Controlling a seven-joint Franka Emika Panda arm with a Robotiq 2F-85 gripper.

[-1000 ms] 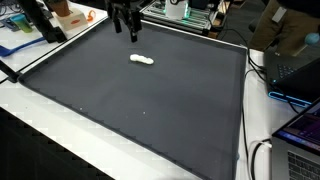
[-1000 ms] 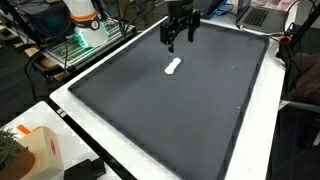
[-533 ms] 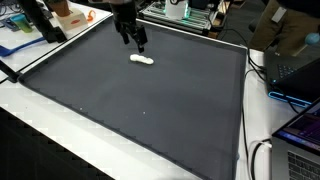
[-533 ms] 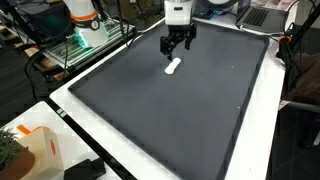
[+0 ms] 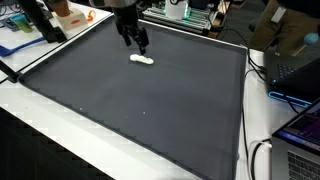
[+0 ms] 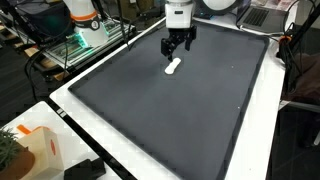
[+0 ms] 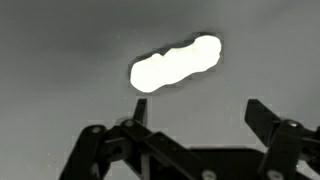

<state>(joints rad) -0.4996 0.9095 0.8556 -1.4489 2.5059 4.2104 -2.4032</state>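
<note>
Now, in an exterior view the gripper (image 5: 138,44) hangs empty, jaws spread, over the dark mat (image 5: 150,110). The white lump (image 5: 143,59) lies on the mat at its 6 o'clock. In an exterior view the lump (image 6: 173,67) again sits at 6 o'clock, apart from the gripper (image 6: 176,50). In the wrist view it lies at 12 o'clock ahead of the open jaws, long axis running 8 to 2.

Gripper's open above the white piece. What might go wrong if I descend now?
The gripper looks offset from the white piece: in the wrist view it lies ahead of the jaws, so closing may miss or nudge it. It lies flat and low on the dark mat, so fingertips may hit the mat first.
</note>
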